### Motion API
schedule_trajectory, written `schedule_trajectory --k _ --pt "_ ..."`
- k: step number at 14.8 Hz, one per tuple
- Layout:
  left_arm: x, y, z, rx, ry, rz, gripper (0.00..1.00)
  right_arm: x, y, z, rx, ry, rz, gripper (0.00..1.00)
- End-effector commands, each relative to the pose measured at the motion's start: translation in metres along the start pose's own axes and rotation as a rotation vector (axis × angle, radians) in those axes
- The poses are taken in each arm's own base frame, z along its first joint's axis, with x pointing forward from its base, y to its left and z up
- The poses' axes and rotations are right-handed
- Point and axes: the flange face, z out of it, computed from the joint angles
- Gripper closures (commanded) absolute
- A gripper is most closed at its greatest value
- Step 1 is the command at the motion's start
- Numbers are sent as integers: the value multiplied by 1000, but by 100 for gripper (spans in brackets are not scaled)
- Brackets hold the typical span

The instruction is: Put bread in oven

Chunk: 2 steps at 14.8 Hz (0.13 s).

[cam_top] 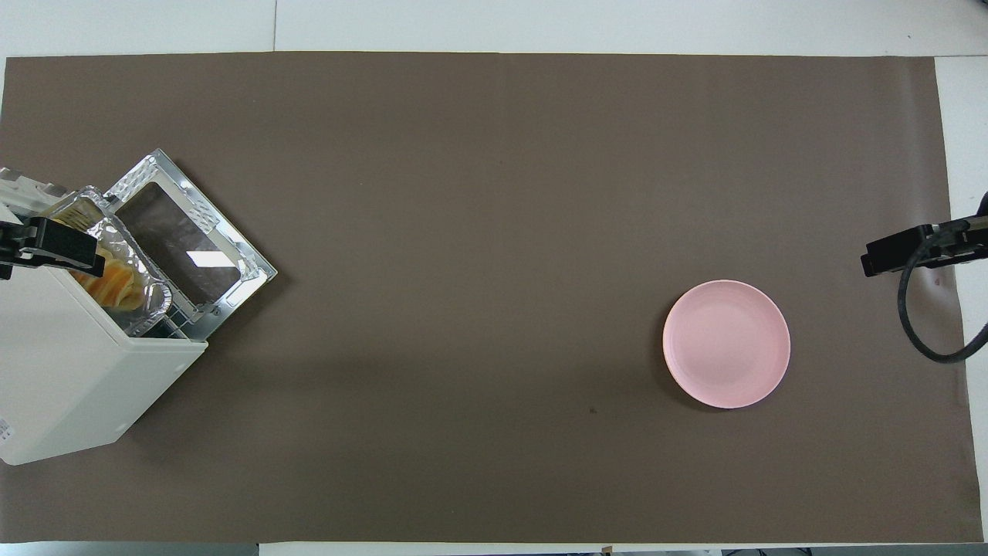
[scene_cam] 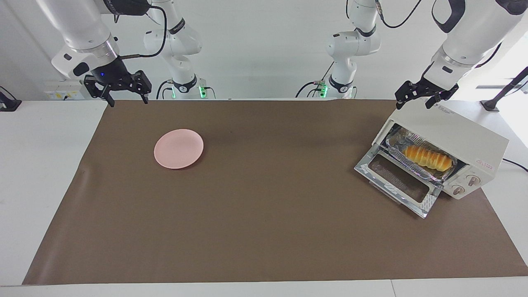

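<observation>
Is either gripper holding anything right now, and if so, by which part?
Nothing is held. The left gripper hangs open above the oven; the right gripper waits open. The bread lies inside on the foil tray.

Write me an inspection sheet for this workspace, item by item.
Surface: brown mat over a white table.
Job's things: bread lies in a foil tray inside the oven, at the left arm's end; the oven door is down, open.
Clutter: bare pink plate toward the right arm's end.
Grippers: left gripper open, raised over the oven's top, holding nothing; right gripper open, raised over the mat's short edge near the plate, waiting.
Cables: black cable hangs from the right arm; a cord runs from the oven.
Surroundings: white wall.
</observation>
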Motion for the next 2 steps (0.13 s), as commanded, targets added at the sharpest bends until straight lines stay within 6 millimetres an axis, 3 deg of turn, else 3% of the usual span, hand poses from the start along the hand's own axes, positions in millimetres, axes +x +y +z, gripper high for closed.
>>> schedule_trajectory --k 1,2 --pt "-7 9 -1 -7 2 9 0 -9 2 0 -6 -5 -16 0" --pt "-7 13 -1 -6 3 15 0 -9 2 0 -6 -5 -16 0"
